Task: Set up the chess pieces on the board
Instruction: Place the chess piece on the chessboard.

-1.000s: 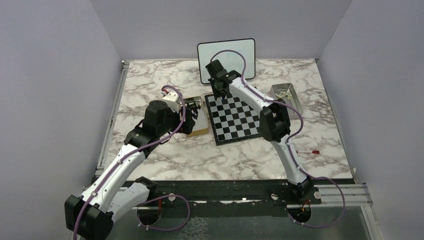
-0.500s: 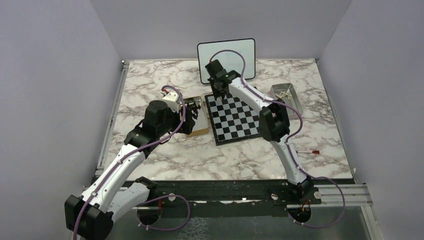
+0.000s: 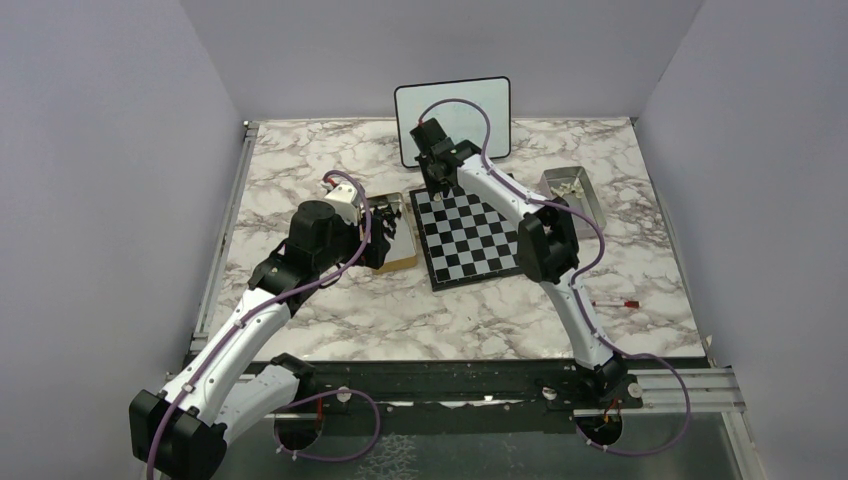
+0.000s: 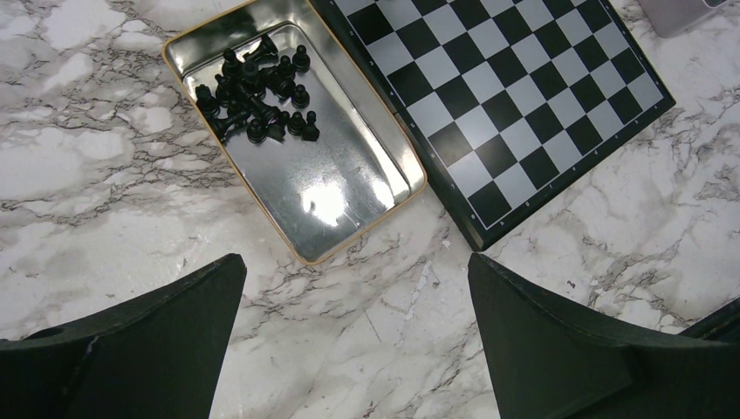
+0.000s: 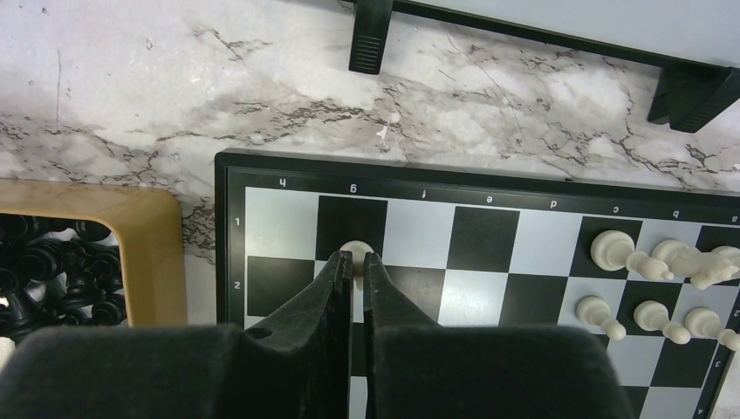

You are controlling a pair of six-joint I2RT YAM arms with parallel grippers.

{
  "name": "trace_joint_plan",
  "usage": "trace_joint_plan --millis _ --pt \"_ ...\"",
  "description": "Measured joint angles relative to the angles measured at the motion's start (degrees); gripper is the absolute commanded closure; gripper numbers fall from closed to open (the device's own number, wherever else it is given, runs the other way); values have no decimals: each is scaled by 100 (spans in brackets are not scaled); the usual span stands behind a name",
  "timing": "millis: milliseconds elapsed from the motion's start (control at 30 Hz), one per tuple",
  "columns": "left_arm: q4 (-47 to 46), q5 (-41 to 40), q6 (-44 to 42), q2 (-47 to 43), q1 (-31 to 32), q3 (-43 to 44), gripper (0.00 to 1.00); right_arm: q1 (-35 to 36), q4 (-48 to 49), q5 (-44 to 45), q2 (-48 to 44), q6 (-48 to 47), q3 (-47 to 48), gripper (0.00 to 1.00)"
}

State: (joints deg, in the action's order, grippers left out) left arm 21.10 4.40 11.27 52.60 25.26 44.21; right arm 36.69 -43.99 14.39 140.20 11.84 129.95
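Note:
The board (image 3: 468, 238) lies mid-table, and its far left corner shows in the right wrist view (image 5: 419, 231). My right gripper (image 5: 356, 257) is shut on a white chess piece (image 5: 353, 248) over the black square in column g, row 1. In the top view this gripper (image 3: 437, 183) hangs at the board's far left corner. Several more white pieces (image 5: 611, 249) stand on the first two rows to the right. My left gripper (image 4: 356, 266) is open over bare marble, just short of the tin (image 4: 349, 188) of black pieces (image 4: 257, 92), with nothing between its fingers.
A gold-rimmed tin (image 3: 400, 258) sits against the board's left side. A metal tray (image 3: 570, 190) stands right of the board. A whiteboard on feet (image 3: 452, 115) rises just behind the board. A red marker (image 3: 615, 303) lies at the near right.
The right arm has edged very slightly toward the board's far left corner, still gripping the white piece. The left arm has not moved.

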Motion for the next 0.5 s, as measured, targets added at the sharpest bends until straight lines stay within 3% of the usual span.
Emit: trace_joint_plan --millis 500 --pt "0 2 0 0 0 0 1 0 11 20 17 -50 31 89"
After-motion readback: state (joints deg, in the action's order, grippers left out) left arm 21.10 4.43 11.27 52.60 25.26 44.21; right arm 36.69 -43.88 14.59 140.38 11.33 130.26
